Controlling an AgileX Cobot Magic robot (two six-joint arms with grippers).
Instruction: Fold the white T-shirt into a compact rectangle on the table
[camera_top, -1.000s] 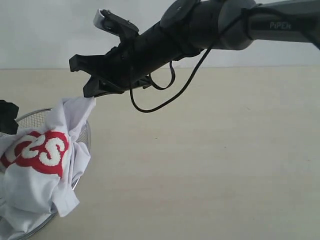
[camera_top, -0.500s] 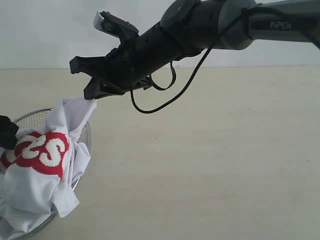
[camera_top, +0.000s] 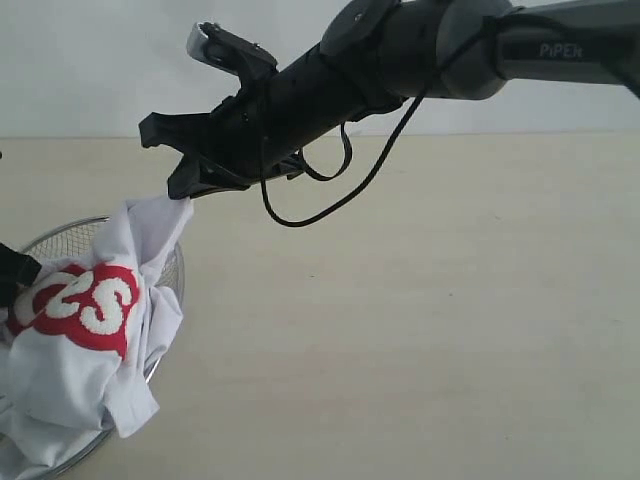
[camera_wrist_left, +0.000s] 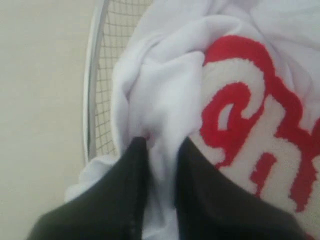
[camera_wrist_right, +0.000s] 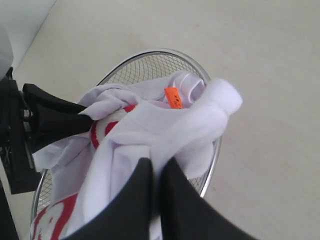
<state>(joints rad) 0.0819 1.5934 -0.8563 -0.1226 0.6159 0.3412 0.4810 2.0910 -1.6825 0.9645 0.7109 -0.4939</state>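
In the exterior view, the white short-sleeved T-shirt with red lettering (camera_top: 90, 340) sits bunched up in the round wire-mesh metal basket (camera_top: 60, 232) and hangs over its near rim. The picture's edge cuts off part of both. The wide pale beige table (camera_top: 420, 320) stretches far out from the basket, with lots of room. The black right gripper (camera_top: 180, 195) pinches a top bit of the shirt just above the basket. The left gripper (camera_top: 12, 275) is only a dark bit beside the basket, too cut off to read. In the left wrist view, the left gripper (camera_wrist_left: 161, 145) is closing on a shirt fold inside the basket rim. In the right wrist view, the right gripper (camera_wrist_right: 157, 162) is clamped on a thin white fold above the basket. A small orange neck tag (camera_wrist_right: 173, 97) peeks out over the basket.
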